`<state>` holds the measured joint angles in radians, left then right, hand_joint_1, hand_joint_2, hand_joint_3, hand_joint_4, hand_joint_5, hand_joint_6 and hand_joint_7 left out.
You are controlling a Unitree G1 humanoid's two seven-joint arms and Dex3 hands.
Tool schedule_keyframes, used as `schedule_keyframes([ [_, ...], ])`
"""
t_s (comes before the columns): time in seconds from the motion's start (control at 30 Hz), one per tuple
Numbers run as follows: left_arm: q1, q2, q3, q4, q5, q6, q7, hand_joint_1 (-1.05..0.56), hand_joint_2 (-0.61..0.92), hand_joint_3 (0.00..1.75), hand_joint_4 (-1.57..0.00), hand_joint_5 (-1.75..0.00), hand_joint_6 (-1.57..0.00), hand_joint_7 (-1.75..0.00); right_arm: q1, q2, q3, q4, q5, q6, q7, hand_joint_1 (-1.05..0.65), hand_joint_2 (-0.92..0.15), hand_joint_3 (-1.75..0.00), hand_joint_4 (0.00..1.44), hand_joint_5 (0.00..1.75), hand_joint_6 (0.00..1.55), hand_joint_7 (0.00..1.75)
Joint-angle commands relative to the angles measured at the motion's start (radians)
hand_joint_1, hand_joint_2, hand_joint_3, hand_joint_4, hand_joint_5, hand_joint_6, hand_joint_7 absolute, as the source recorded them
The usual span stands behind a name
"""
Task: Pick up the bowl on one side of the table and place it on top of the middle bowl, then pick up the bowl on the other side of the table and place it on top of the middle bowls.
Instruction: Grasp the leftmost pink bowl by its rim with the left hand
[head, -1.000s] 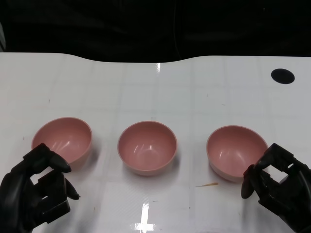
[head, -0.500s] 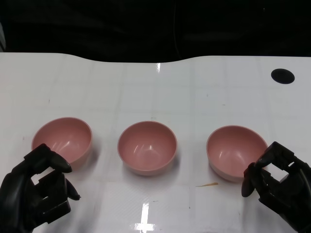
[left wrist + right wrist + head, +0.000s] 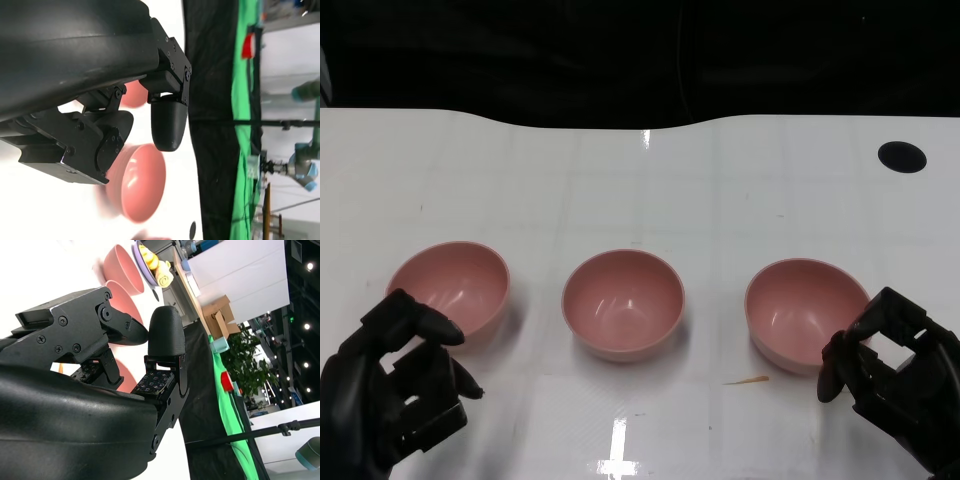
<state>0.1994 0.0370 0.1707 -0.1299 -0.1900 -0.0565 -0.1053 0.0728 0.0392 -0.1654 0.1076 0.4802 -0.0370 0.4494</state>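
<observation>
Bowls are being shown in a row on the white surface (image 3: 740, 190), all upright, apart from each other. Left bowl (image 3: 451, 289) is being seen just beside the left hand (image 3: 392, 385), w/ fingers near its rim but no contact can be confirmed. Middle bowl (image 3: 623, 303) is sitting between the other two, nothing stacked in it. Right bowl (image 3: 806, 313) is being approached closely by the right hand (image 3: 892, 380); fingers are overlapping its near edge in head view, touching or not cannot be told. Left hand is being kept w/ fingers apart, right hand w/ fingers closed or nearly so, nothing is being held. A dark round hole (image 3: 901, 156) is being seen at the far right of the surface, and a small yellowish streak (image 3: 747, 380) near the right bowl.
</observation>
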Motion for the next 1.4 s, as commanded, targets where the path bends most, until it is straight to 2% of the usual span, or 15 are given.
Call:
schedule_keyframes([
  [0.03,0.004,-0.002,-0.024,-0.049,0.103,-0.027,0.067,0.02,0.64,1.01,-0.48,-1.51,-0.55,-1.27,0.007,-0.014,-0.014,-0.016,0.009,0.009,-0.007,-0.07,-0.67,-0.86,0.80,1.74,0.77,1.42],
  [0.13,0.014,0.014,-0.048,-0.094,0.204,-0.024,0.100,-0.04,0.83,0.57,-0.50,-1.18,-0.64,-0.83,0.011,-0.012,-0.013,-0.032,0.007,0.026,-0.025,-0.08,-0.66,-0.85,0.80,1.74,0.77,1.43],
  [0.2,0.016,0.025,-0.056,-0.123,0.257,-0.016,0.112,-0.05,0.88,0.45,-0.51,-1.12,-0.67,-0.72,0.012,-0.013,-0.012,-0.040,0.005,0.033,-0.030,-0.08,-0.66,-0.85,0.80,1.74,0.77,1.43],
  [0.23,0.017,0.036,-0.062,-0.144,0.296,-0.013,0.119,-0.13,0.90,0.32,-0.51,-0.97,-0.67,-0.57,0.012,-0.015,-0.011,-0.044,0.004,0.036,-0.032,-0.08,-0.67,-0.85,0.80,1.74,0.77,1.43],
  [0.33,0.015,0.059,-0.075,-0.201,0.389,0.011,0.131,-0.25,0.92,0.21,-0.52,-0.78,-0.69,-0.38,0.014,-0.018,-0.012,-0.058,0.005,0.047,-0.039,-0.09,-0.67,-0.85,0.79,1.74,0.76,1.45],
  [0.47,0.006,0.091,-0.090,-0.293,0.515,0.088,0.125,-0.43,0.92,0.16,-0.52,-0.56,-0.72,-0.19,0.015,-0.019,-0.010,-0.087,0.011,0.074,-0.050,-0.09,-0.66,-0.84,0.79,1.75,0.75,1.46],
  [0.67,-0.043,0.212,-0.118,-0.338,0.752,0.132,0.098,-0.57,0.92,0.11,-0.60,-0.28,-0.77,-0.05,0.012,-0.018,-0.008,-0.116,0.014,0.100,-0.064,-0.08,-0.67,-0.85,0.79,1.74,0.75,1.47],
  [0.9,-0.113,0.337,-0.156,-0.246,0.919,0.096,0.105,-0.71,0.92,0.05,-0.65,-0.18,-0.79,-0.02,0.019,-0.015,-0.008,-0.142,0.018,0.112,-0.068,-0.09,-0.68,-0.81,0.80,1.72,0.76,1.44],
  [1.0,-0.134,0.382,-0.190,-0.224,1.022,0.122,0.078,-0.74,0.92,0.06,-0.61,-0.13,-0.74,0.00,0.026,-0.019,-0.006,-0.168,0.017,0.138,-0.083,-0.09,-0.70,-0.80,0.80,1.72,0.77,1.43],
  [1.23,-0.205,0.408,-0.251,-0.059,1.092,0.086,0.154,-0.82,0.92,0.08,-0.60,-0.07,-0.70,0.00,0.020,-0.019,-0.011,-0.163,0.029,0.146,-0.068,-0.08,-0.72,-0.77,0.80,1.71,0.77,1.42],
  [1.4,-0.244,0.413,-0.282,0.031,1.101,0.097,0.148,-0.86,0.92,0.12,-0.61,-0.05,-0.68,0.00,0.020,-0.018,-0.008,-0.168,0.026,0.153,-0.082,-0.09,-0.70,-0.76,0.80,1.71,0.78,1.40],
])
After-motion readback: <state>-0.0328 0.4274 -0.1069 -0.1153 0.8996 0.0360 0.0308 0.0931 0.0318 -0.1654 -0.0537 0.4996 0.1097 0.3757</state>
